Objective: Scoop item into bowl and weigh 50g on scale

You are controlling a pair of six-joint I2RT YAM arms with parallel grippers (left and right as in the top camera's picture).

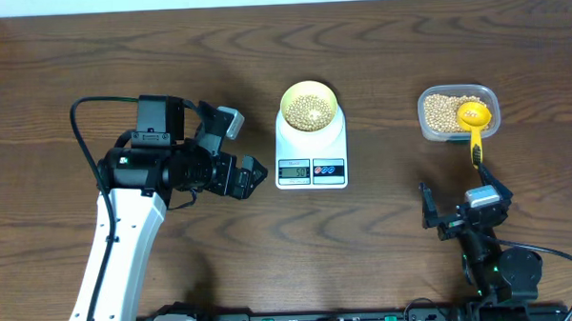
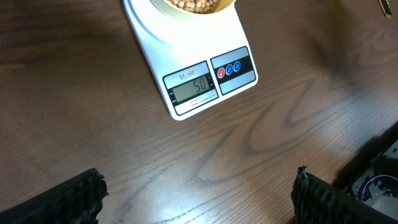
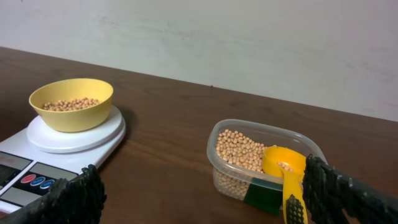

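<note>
**Overhead view: weighing looks complete**

Beans (image 1: 310,109) sit in the bowl (image 1: 284,105) on the scale (image 1: 310,145), and the scoop (image 1: 474,125) lies in the tub (image 1: 423,113) right of the scale, so I judge little is left. Left jaws, left of the scale, and right jaws, right of it, stand released and empty. The left wrist and overhead views make the display (image 2: 194,87) legible: 50. The right wrist view alone shows the bowl's side.

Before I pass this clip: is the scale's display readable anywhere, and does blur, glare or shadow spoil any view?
Overhead: even light, soft shadows, the scale display small but readable. Left wrist: sharp, no glare, display seems to read 50. Right wrist: bowl and tub crisp; its jaws in the bottom corners are dark and blurred.
</note>
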